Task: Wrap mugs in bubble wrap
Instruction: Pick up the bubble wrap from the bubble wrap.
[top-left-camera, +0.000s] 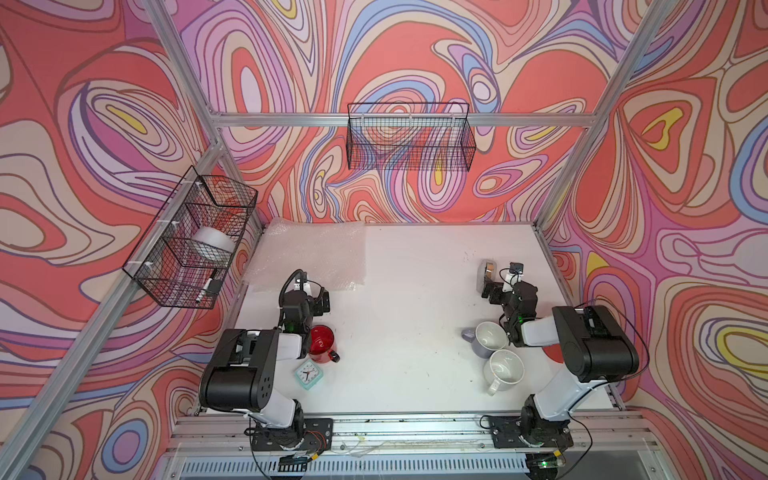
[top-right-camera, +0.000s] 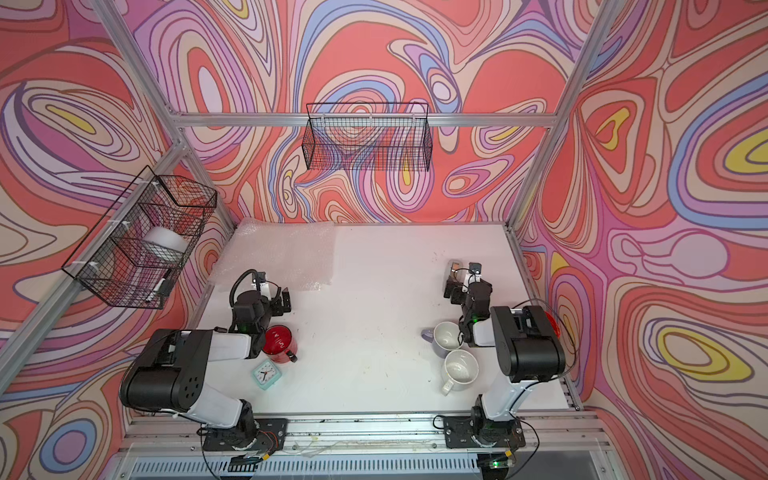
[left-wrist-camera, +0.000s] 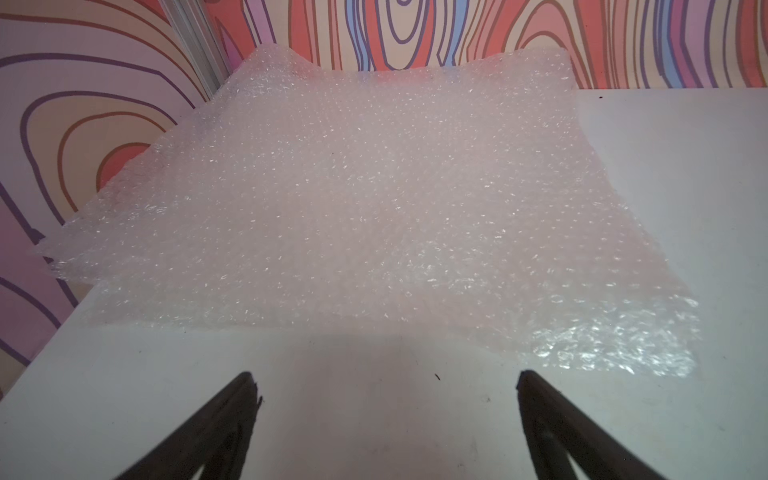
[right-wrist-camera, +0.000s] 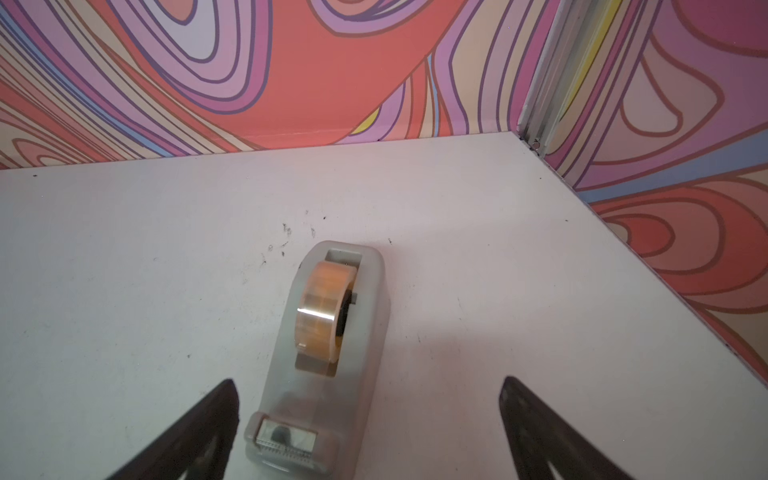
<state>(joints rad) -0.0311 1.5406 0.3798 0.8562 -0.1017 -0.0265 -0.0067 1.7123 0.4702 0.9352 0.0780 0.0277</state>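
Gaping wide and empty, the left pincer (left-wrist-camera: 385, 374) hung just short of the bubble wrap (left-wrist-camera: 374, 199), which lay flat in a far corner of the tabletop (top-left-camera: 415, 311). The right pincer (right-wrist-camera: 368, 381), also spread and empty, faced a tape dispenser (right-wrist-camera: 332, 332). The red mug (top-left-camera: 322, 343), lavender mug (top-left-camera: 488, 338) and white mug (top-left-camera: 505, 370) sat bare nearby. It looked best to pinch the wrap's near edge low, then pull slowly.

- white counter (top-left-camera: 407, 291), lightly scuffed
- far left corner: bubble wrap (top-left-camera: 309, 253), lying flat
- far right: tape dispenser (top-left-camera: 487, 274)
- near left: red mug (top-left-camera: 322, 343), clock (top-left-camera: 308, 374)
- near right: lavender mug (top-left-camera: 489, 337) just beside white mug (top-left-camera: 505, 369)
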